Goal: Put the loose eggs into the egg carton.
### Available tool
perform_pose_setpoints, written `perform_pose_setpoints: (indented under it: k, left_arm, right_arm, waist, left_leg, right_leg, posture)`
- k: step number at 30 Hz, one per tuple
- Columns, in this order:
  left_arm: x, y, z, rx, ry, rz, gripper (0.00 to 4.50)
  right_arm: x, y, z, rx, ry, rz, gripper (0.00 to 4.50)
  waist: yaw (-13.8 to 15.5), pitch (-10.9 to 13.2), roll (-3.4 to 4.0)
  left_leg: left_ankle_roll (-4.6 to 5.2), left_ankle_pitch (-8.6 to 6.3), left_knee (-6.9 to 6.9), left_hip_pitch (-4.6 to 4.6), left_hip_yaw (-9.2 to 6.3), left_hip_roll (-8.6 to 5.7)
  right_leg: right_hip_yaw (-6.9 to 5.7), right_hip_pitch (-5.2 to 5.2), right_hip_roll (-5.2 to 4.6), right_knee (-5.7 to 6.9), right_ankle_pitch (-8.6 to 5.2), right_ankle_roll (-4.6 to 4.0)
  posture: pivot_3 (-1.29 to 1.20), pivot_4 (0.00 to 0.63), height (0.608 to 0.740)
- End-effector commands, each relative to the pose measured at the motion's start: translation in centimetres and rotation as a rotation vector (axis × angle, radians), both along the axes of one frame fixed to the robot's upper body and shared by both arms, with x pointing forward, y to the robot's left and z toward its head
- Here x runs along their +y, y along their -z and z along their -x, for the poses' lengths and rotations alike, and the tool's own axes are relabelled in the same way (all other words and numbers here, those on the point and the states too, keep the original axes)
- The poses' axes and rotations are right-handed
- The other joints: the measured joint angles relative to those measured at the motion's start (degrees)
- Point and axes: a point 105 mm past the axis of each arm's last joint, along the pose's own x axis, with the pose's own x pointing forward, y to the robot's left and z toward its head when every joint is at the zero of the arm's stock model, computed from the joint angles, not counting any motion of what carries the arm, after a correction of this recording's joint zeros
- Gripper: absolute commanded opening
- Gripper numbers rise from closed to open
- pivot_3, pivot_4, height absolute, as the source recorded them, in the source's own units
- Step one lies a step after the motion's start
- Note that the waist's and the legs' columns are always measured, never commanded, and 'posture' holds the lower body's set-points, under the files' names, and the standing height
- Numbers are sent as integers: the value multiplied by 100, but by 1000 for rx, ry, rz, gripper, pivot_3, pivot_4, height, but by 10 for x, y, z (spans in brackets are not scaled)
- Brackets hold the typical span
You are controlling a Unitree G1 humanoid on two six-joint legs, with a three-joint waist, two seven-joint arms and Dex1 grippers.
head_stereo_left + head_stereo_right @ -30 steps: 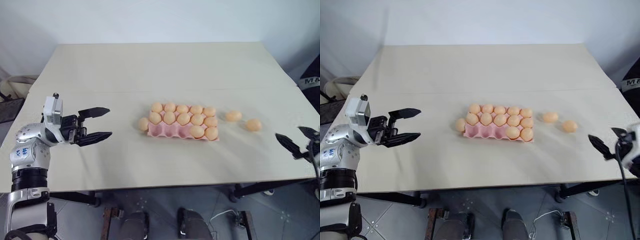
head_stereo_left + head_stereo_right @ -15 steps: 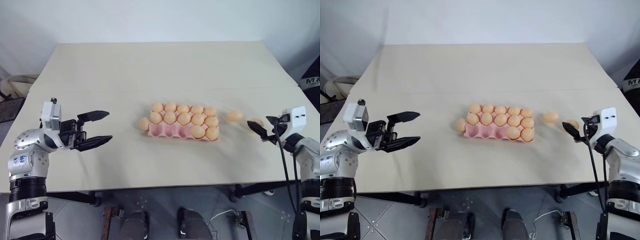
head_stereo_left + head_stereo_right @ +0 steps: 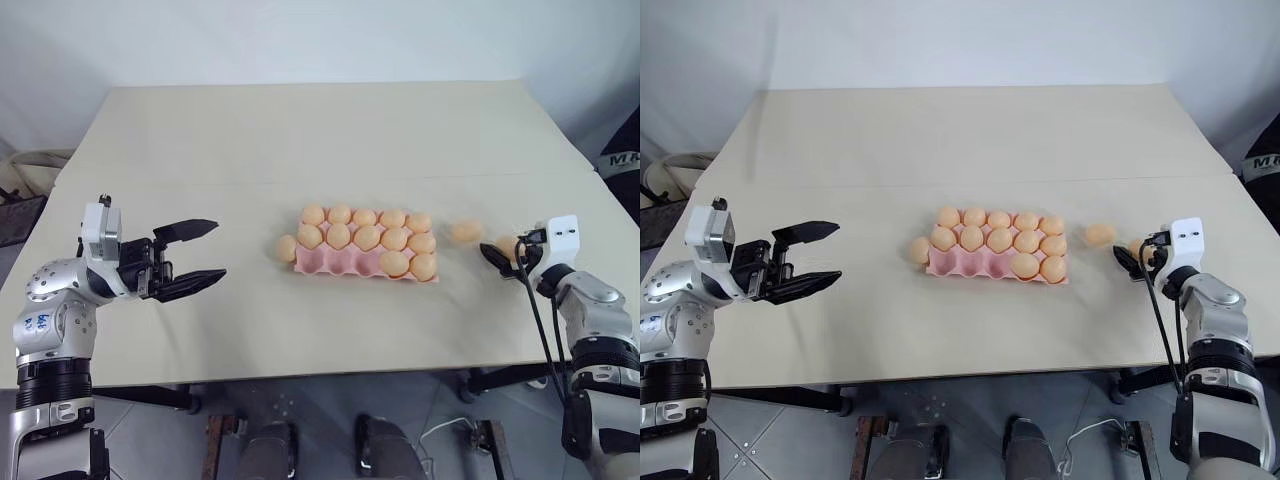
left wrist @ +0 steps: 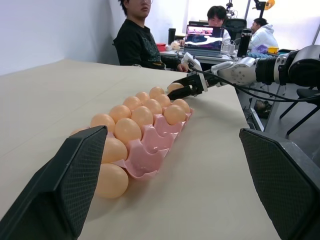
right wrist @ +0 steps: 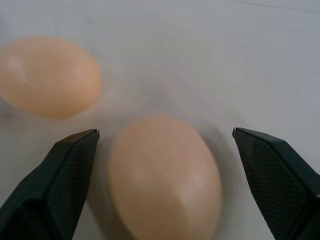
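With its fingers spread wide, the right gripper (image 5: 165,165) straddles 1 loose egg (image 5: 165,180), evidently positioned to clamp it for the egg carton (image 3: 340,262).

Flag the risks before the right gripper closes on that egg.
1. The egg sits roughly centred between the open right gripper's fingers; it could still roll away.
2. The second loose egg lies close by and may get knocked.
3. The carton has empty cups only in its near row; placing could bump seated eggs.
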Motion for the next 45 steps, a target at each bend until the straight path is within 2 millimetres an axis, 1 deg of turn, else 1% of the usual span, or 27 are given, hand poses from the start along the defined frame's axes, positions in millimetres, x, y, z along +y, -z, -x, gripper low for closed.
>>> perform_pose_setpoints:
  k: [1, 5, 6, 7, 10, 12, 16, 19, 22, 24, 27, 29, 31, 35, 41, 45]
  left_arm:
    - [2, -12, 2, -55, -7, 11, 4500]
    - [2, -12, 0, -55, -13, 14, 4500]
    - [2, -12, -1, -56, -14, 14, 4500]
    - [2, -12, -1, -55, -15, 14, 4500]
    - [3, -12, -2, -55, -15, 12, 4500]
    - [4, -13, -3, -54, -14, 12, 4500]
    - [3, -13, -6, -52, -5, 10, 4500]
    - [1, -14, -8, -53, 5, 11, 4500]
    - [-1, -14, -9, -54, 17, 12, 4500]
    - [-1, -14, -10, -54, 22, 10, 4500]
    - [-2, -15, -11, -59, 22, 10, 4500]
    - [-1, -15, -10, -61, 20, 9, 4500]
    - [-1, -15, -9, -64, 16, 8, 4500]
    - [1, -15, -7, -66, 2, 9, 4500]
    - [2, -13, -6, -64, -8, 12, 4500]
    - [1, -13, -5, -63, -11, 16, 4500]
  right_arm:
    - [-7, -14, 0, -43, 22, 19, 3557]
    - [-3, -21, 4, -53, -13, 35, 2127]
    - [1, -24, 6, -61, -34, 38, 1858]
    - [5, -29, 9, -72, -58, 39, 1764]
    - [20, -44, 17, -102, -116, 39, 1764]
    - [38, -59, 26, -121, -172, 42, 1764]
    - [99, -87, 50, -133, -367, 36, 1764]
    - [146, -105, 61, -160, -472, -12, 1764]
    - [186, -114, 64, -180, -560, -21, 1764]
    - [203, -118, 62, -192, -582, -25, 1764]
    - [217, -115, 54, -171, -580, -10, 1764]
    - [229, -101, 55, -139, -625, 58, 1764]
    - [236, -86, 57, -114, -661, 105, 1764]
    - [246, -72, 56, -89, -690, 122, 1764]
    - [252, -67, 52, -79, -704, 142, 1764]
    - [258, -63, 54, -69, -734, 150, 1764]
  waist:
    - [-16, 0, 0]
    - [-41, 0, 0]
    - [-48, 0, 0]
    - [-54, 0, 0]
    - [-63, 0, 0]
    - [-67, 1, 2]
    - [-80, 2, 3]
    - [-80, 2, 4]
    - [-67, 2, 4]
    - [-67, 2, 4]
    - [-52, 2, 4]
    - [-34, 2, 3]
    - [-32, 2, 3]
    - [-36, 2, 3]
    - [-54, 1, 1]
    - [-70, 1, 0]
  left_leg:
    - [0, 0, 0, 0, 0, 0]
    - [0, 0, 0, 0, 0, 0]
    - [0, 0, 0, 0, -1, 0]
    - [0, 0, -1, 0, -1, 1]
    - [0, 0, 0, 0, 0, 1]
    - [1, 0, 1, 0, 0, 1]
    - [16, -12, 0, 2, -2, 9]
    - [20, -15, 2, 4, -1, 12]
    - [17, -14, 3, 6, -6, 15]
    - [14, -12, 2, 4, -12, 15]
    - [17, -10, 2, -4, -12, 13]
    - [19, -8, -1, -11, -16, 13]
    - [14, -12, -3, -13, -15, 13]
    - [5, -14, -10, -18, 5, 10]
    - [25, -24, -5, -19, 86, 7]
    - [38, -26, 14, -19, 116, 11]
  right_leg:
    - [0, 0, 0, 0, 0, 0]
    - [1, 0, 0, 4, 0, 0]
    - [1, 0, 0, 4, 0, 0]
    - [2, -1, 0, 4, 0, 1]
    - [3, -2, -1, 7, 1, 2]
    - [4, -3, -1, 10, 1, 2]
    - [9, -7, 0, 19, 1, 2]
    - [11, -12, 1, 17, 1, 0]
    - [15, -12, 0, 11, 4, -12]
    - [15, -12, 0, 9, 5, -17]
    - [15, -18, -4, 8, 6, -18]
    - [10, -21, -4, 16, 6, -18]
    - [4, -24, -3, 16, 6, -18]
    - [-9, -40, -2, 30, 8, -14]
    - [-73, -74, -3, 52, 11, -7]
    - [-78, -75, -9, 50, 13, -3]
  posture:
    - [0, 150, 740]
    - [0, 150, 740]
    - [0, 150, 740]
    - [0, 150, 740]
    - [0, 150, 740]
    - [0, 150, 740]
    - [0, 150, 740]
    - [0, 150, 740]
    - [0, 150, 740]
    - [0, 150, 740]
    - [0, 150, 740]
    - [0, 150, 740]
    - [0, 150, 740]
    - [0, 150, 740]
    - [0, 150, 740]
    - [0, 150, 740]
